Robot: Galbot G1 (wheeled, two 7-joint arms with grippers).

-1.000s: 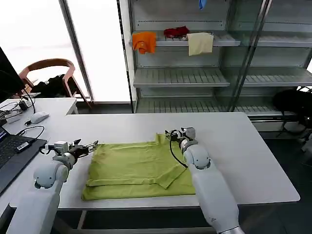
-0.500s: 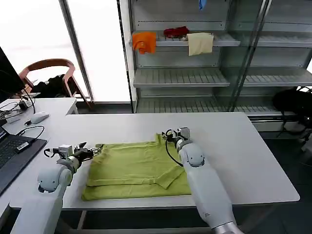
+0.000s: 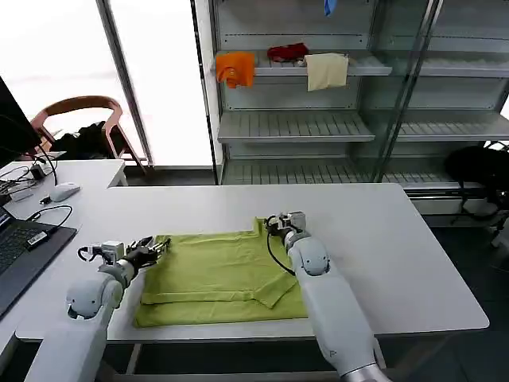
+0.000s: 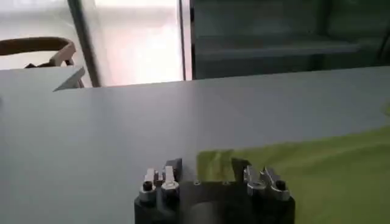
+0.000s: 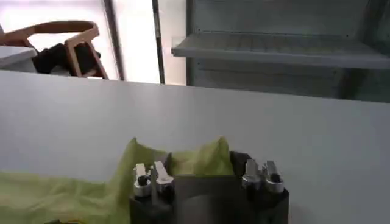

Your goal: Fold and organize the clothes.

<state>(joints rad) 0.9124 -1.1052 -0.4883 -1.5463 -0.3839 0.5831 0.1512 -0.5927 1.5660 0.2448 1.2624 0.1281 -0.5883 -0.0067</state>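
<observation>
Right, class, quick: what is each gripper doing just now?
Left gripper: open, at the T-shirt's corner.
Right gripper: open, at its far edge.

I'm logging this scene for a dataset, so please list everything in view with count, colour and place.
T-shirt: one, lime green, partly folded flat on the table's near half.
Table: one, white, in front of the robot.
Orange cloth: one, on an upper shelf, left.
Red cloth: one, same shelf, middle.
Cream cloth: one, hanging off that shelf's edge.
Shelving: one grey unit behind the table.
Chair: one, wooden, far left by the window.
Mouse: one, white, on the side desk.
Laptop: one, dark, at the left edge.
Left gripper: at the shirt's left edge.
Right gripper: at the shirt's far right corner, cloth between its fingers.
</observation>
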